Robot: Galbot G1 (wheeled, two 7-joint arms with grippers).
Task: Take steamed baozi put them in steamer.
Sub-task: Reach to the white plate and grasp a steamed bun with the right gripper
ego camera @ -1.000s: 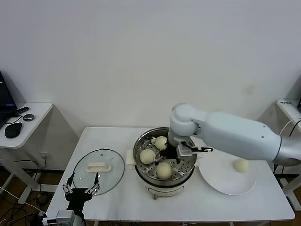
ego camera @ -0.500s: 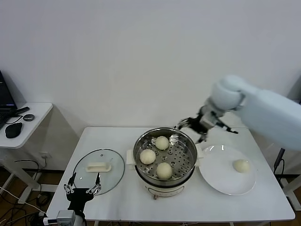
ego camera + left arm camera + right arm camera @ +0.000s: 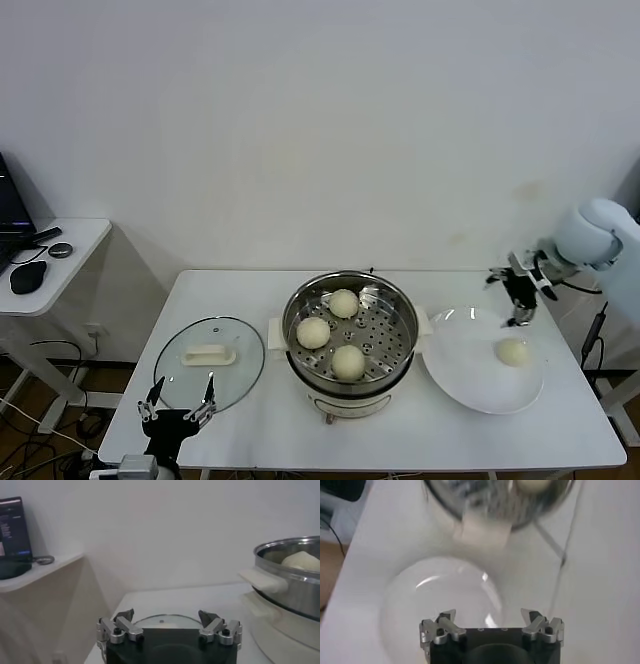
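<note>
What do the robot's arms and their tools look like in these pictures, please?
The right arm has a smooth, rounded, glossy white shell. Its right tool is black with silver metal finger links and dark tips. The left tool looks the same: a black body, two silver linkages with visible screws, dark angled tips. A black cable is visible near the right arm's wrist; no markings are visible on either.

Right arm's reaching in from the right edge of the head view with its gripper (image 3: pixel 519 297) wide open and empty, while the left gripper (image 3: pixel 178 405) sits parked at bottom left, fingers spread too.
</note>
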